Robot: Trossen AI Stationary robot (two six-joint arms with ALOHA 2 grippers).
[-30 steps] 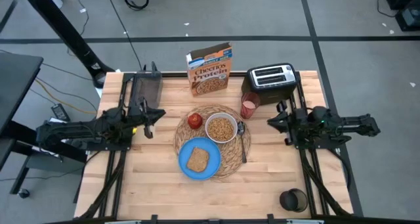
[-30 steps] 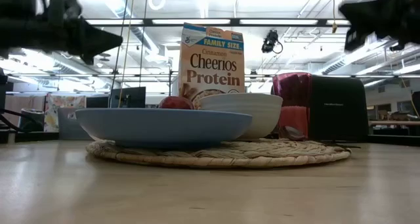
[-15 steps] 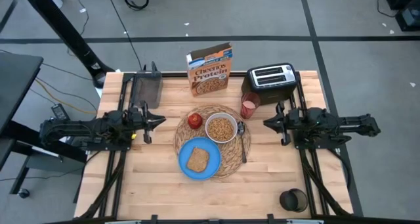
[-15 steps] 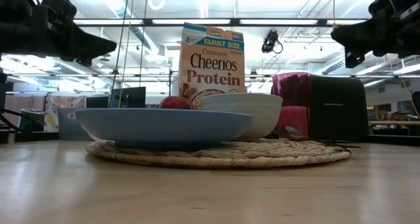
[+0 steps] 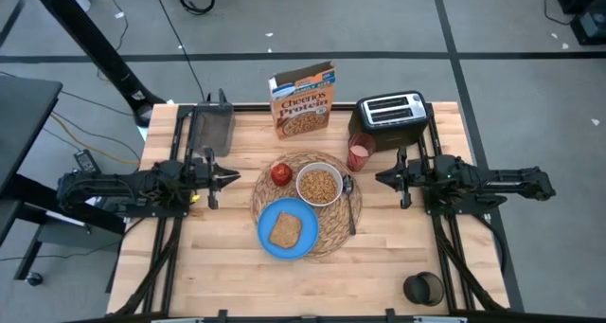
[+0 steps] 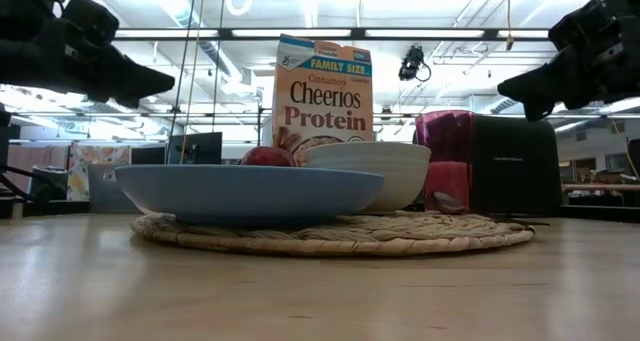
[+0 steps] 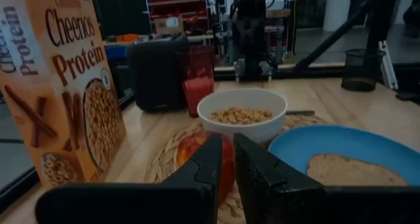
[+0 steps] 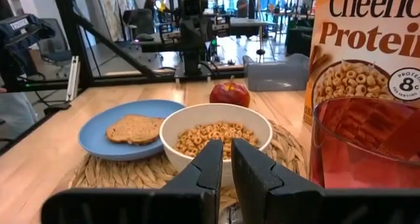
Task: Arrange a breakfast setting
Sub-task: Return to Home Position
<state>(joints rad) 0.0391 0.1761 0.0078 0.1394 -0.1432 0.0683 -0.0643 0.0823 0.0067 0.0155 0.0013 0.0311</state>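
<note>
The woven straw placemat (image 5: 333, 225) lies mid-table. On it sit the blue plate (image 5: 273, 216) with the toast slice (image 5: 285, 231), the white bowl (image 5: 319, 185) of cereal, the red apple (image 5: 281, 174) and the dark spoon (image 5: 350, 205). The pink cup (image 5: 360, 153) stands on the table at the mat's far right. My left gripper (image 5: 234, 177) is shut and empty, in the air left of the mat. My right gripper (image 5: 379, 178) is shut and empty, in the air right of the mat.
The orange Cheerios box (image 5: 303, 99) and the black toaster (image 5: 389, 113) stand at the far edge. A dark metal tray (image 5: 210, 126) sits at the far left. A black cup (image 5: 422, 288) stands at the near right corner.
Both grippers have come down. My right gripper has also moved toward the mat. My left gripper has swung away from the table's far edge until it points at the mat. The setting's things have stayed in place.
</note>
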